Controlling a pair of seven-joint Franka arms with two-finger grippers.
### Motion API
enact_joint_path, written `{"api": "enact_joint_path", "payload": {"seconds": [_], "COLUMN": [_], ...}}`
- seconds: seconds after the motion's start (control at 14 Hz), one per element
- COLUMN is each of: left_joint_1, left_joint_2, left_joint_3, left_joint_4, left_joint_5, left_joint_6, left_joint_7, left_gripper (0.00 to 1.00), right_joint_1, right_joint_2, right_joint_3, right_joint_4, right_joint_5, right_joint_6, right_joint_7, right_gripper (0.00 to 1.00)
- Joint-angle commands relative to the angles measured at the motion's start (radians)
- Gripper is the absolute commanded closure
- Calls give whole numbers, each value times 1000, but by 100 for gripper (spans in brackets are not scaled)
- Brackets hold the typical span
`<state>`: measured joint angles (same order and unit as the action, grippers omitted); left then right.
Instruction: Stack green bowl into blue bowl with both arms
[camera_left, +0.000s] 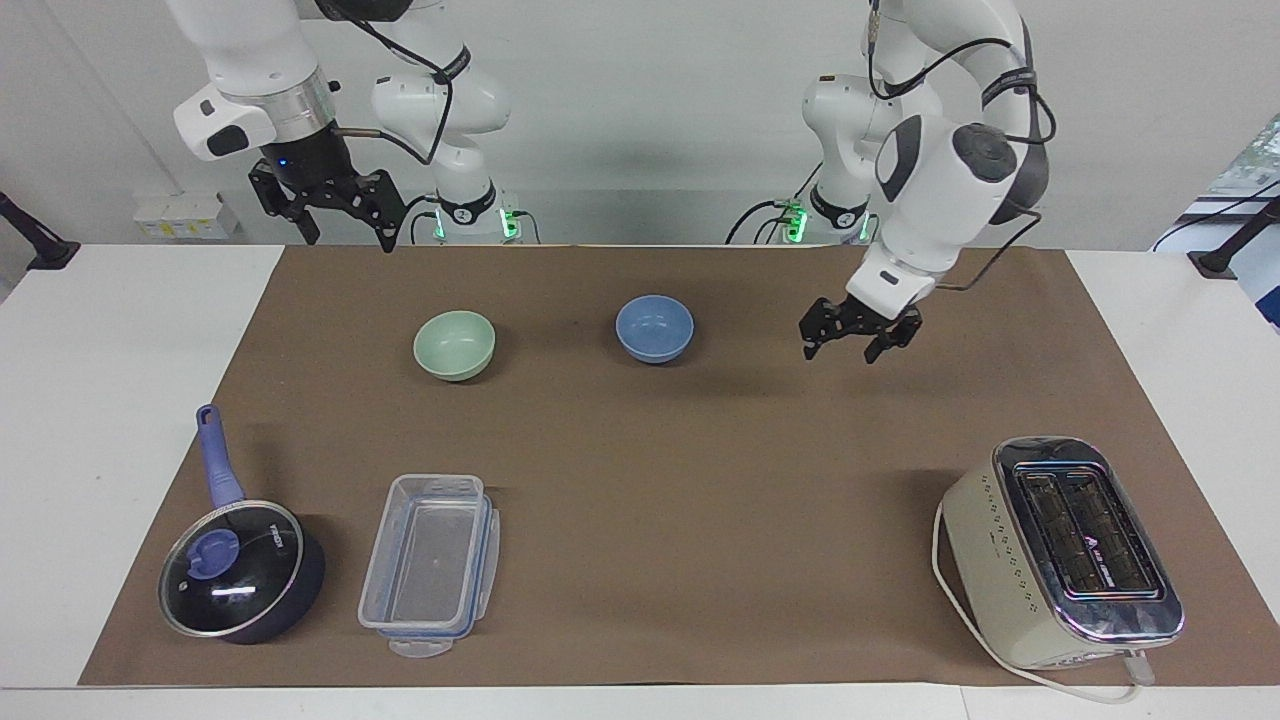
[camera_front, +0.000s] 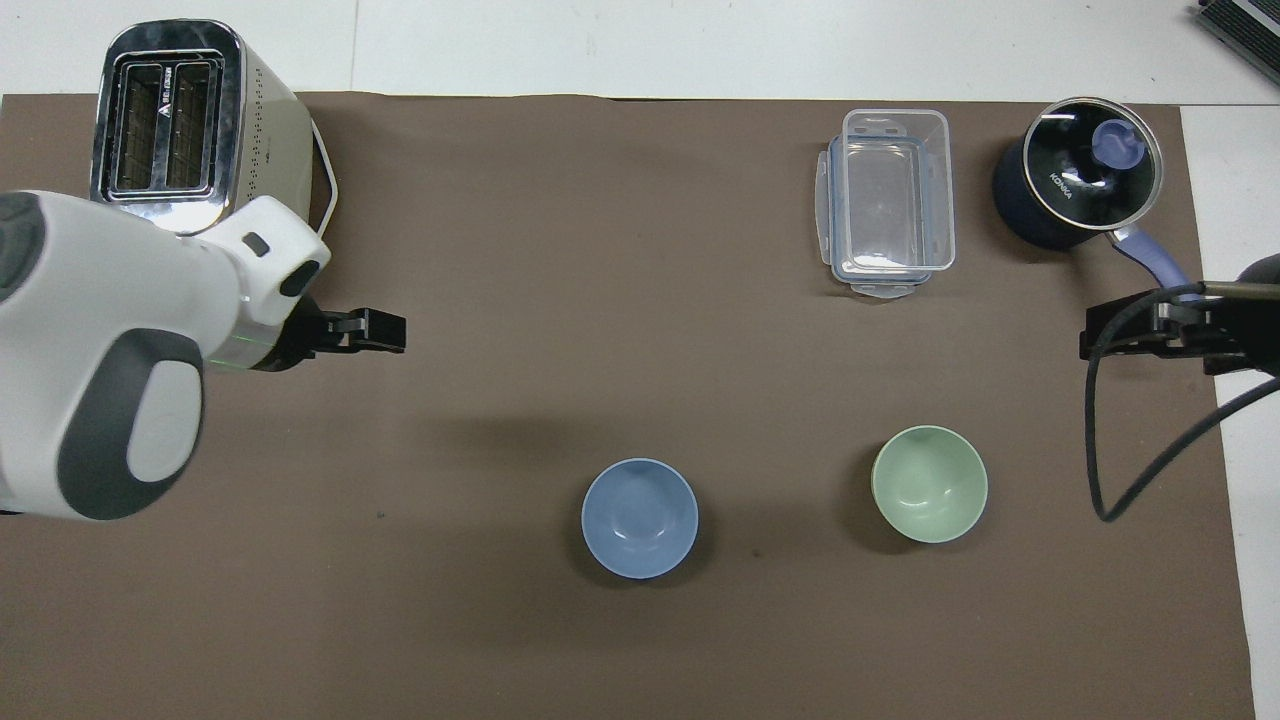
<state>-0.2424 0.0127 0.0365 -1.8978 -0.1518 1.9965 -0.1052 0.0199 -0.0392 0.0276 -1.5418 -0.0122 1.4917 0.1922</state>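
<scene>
Sitting upright on the brown mat (camera_left: 700, 480): the blue bowl (camera_left: 654, 327) and the green bowl (camera_left: 454, 344), side by side and well apart, both near the robots' edge of the mat. Lying toward the right arm's end: the green bowl. Resting near the middle of the table's length: the blue bowl. Holding nothing inside, either of them; not yet stacked.

Hanging in the air over bare mat, toward the left arm's end from the blue bowl and apart from it: the left gripper (camera_left: 858, 342), fingers spread wide, gripping nothing. Showing in the overhead view as black fingers poking out from under the big white wrist, just beside the toaster (camera_front: 205, 150).

Hovering high above the mat, about midway between its near and far edges, at the right arm's end: the right gripper (camera_left: 338, 222), jaws spread too, carrying nothing. Waiting there, well clear of the green bowl.

Standing farther from the robots: a cream toaster with chrome top at the left arm's end, a clear plastic container (camera_left: 430, 563) and, beside it, a dark saucepan (camera_left: 240, 570) with glass lid and blue handle at the right arm's end.
</scene>
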Motion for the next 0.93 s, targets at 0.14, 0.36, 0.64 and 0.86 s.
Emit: {"api": "enact_joint_path", "payload": {"seconds": [0.14, 0.36, 0.64, 0.86], "left_joint_1": [115, 166, 199, 224], "left_joint_2": [0, 1, 15, 1], "left_joint_3": [-10, -10, -10, -10], "left_joint_4": [117, 207, 337, 345], "left_joint_5": [110, 118, 120, 118], "left_joint_6": [-159, -232, -362, -378], "left_joint_7": [142, 165, 167, 165], "left_gripper": [0, 0, 0, 0], "right_joint_1": [-8, -8, -8, -9], "right_joint_2": [-2, -2, -2, -17], "right_joint_3": [-2, -2, -2, -2], "right_joint_4": [5, 3, 2, -24], "right_joint_5": [6, 6, 6, 8], "right_joint_6": [-4, -4, 4, 18], "right_joint_7": [-27, -27, -27, -30], "right_gripper": [0, 0, 0, 0]}}
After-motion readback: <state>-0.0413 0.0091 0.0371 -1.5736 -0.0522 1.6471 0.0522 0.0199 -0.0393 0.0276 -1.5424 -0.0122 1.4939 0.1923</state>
